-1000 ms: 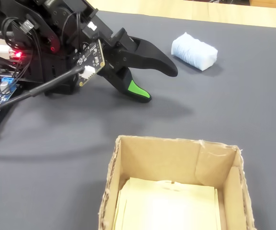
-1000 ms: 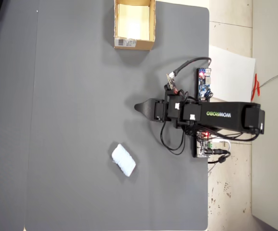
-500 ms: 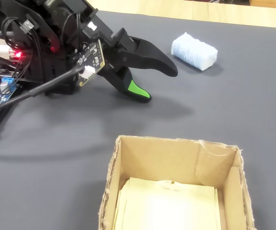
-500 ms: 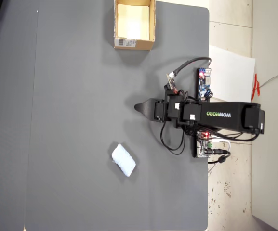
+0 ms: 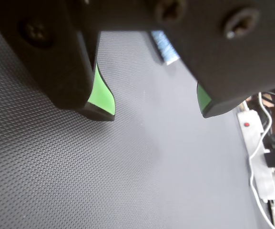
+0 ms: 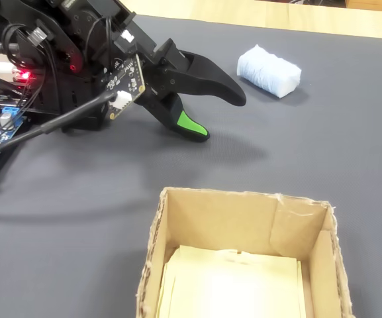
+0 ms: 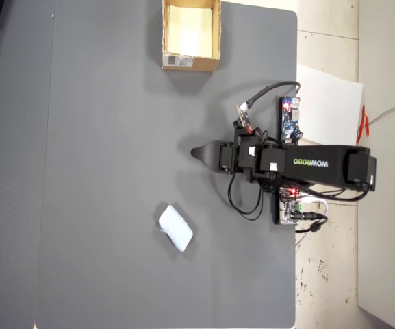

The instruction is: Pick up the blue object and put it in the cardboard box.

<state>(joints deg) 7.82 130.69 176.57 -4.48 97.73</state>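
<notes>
The gripper stood with jaws parted, holding nothing, above the grey mat. The blue object lay well beyond its fingertips; the cardboard box sat far off to one side.

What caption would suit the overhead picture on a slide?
Open gripper hovers mid-mat, blue object lying apart from it, cardboard box at the mat's far edge.

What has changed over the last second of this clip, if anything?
Nothing visibly changed. The tool hangs open and empty above the grey mat, the blue object lies apart from it where it was, and the cardboard box sits at the mat's edge holding only its pale liner.
</notes>
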